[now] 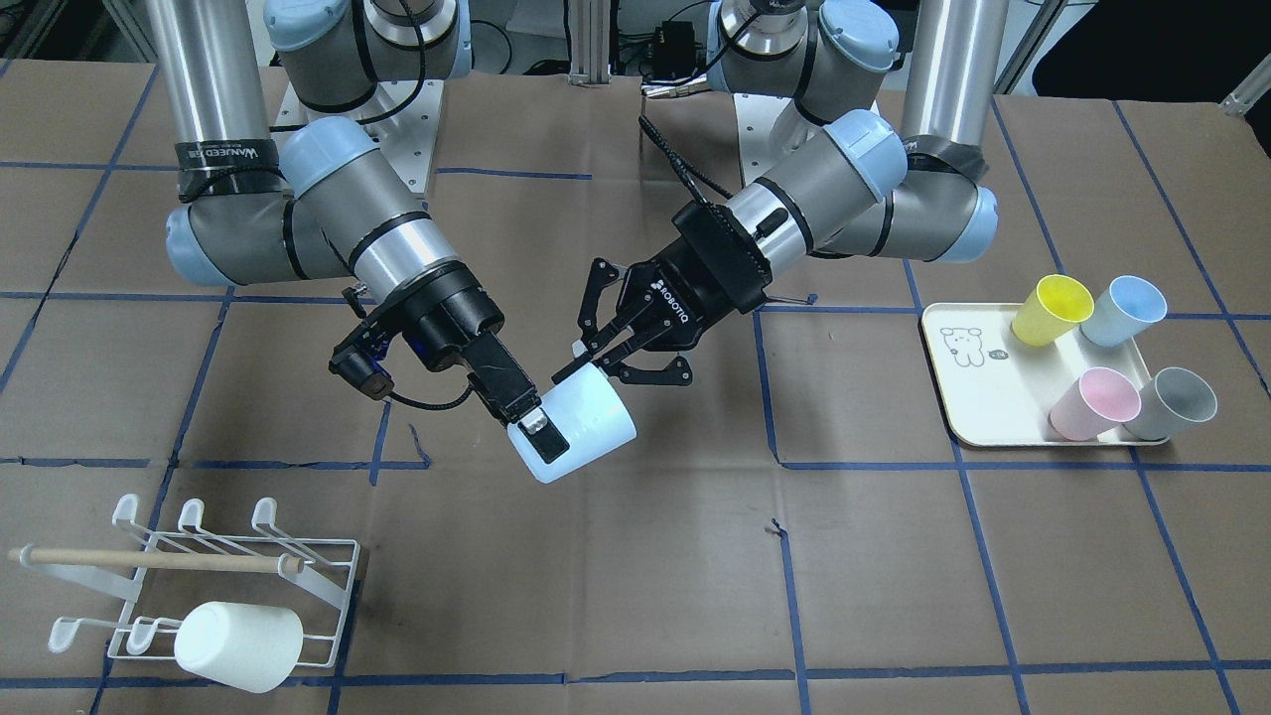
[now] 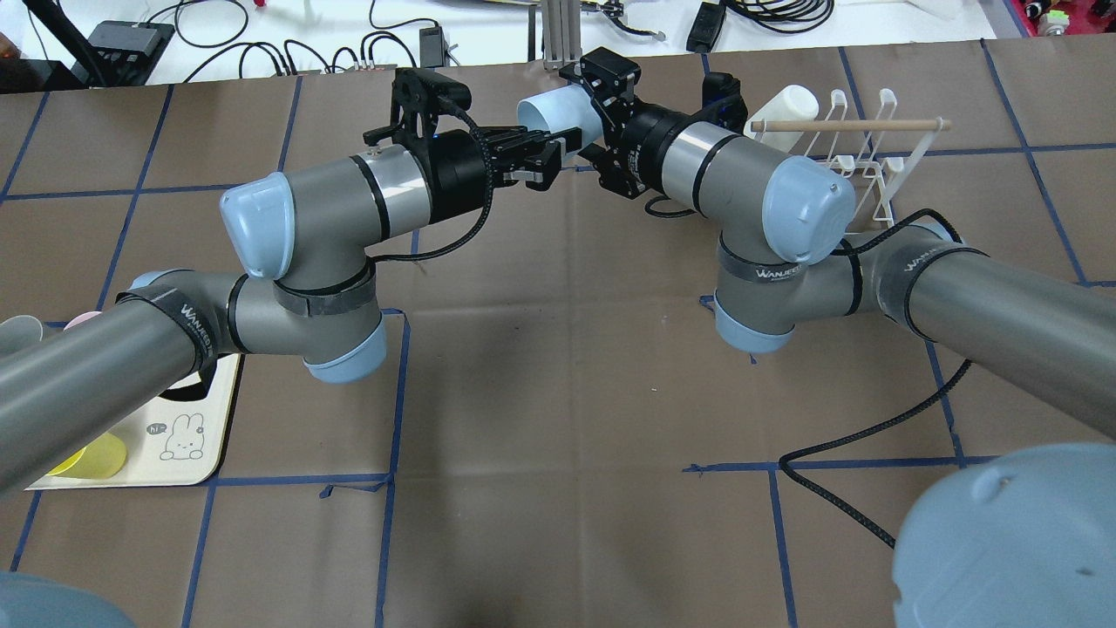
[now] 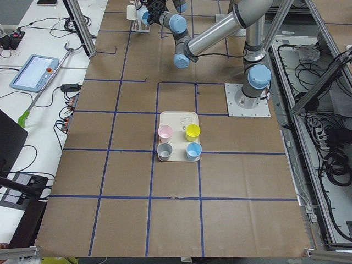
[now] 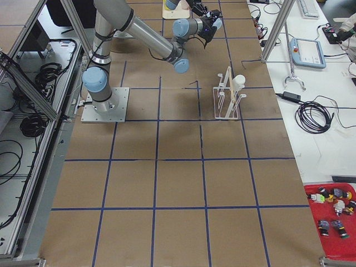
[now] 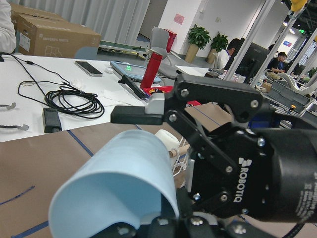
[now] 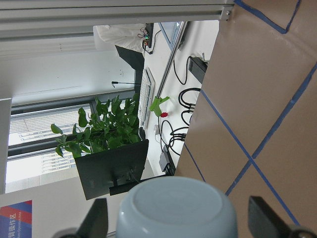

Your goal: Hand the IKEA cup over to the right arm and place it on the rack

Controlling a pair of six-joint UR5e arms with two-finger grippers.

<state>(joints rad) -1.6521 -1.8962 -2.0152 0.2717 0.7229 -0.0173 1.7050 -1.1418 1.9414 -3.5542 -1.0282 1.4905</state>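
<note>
The light-blue cup (image 1: 586, 427) hangs in the air over the middle of the worktop (image 1: 695, 596), lying on its side, well apart from the rack (image 1: 333, 571). The right gripper (image 1: 541, 437) has one finger on each side of the base end and, we judge, does not clamp it yet. The left gripper (image 1: 601, 359) is closed on the wall at the rim end. We think the right gripper should close on the base end of the light-blue cup, while the left gripper holds still. Afterwards we choose a free prong beside the white cup (image 1: 238, 645).
</note>
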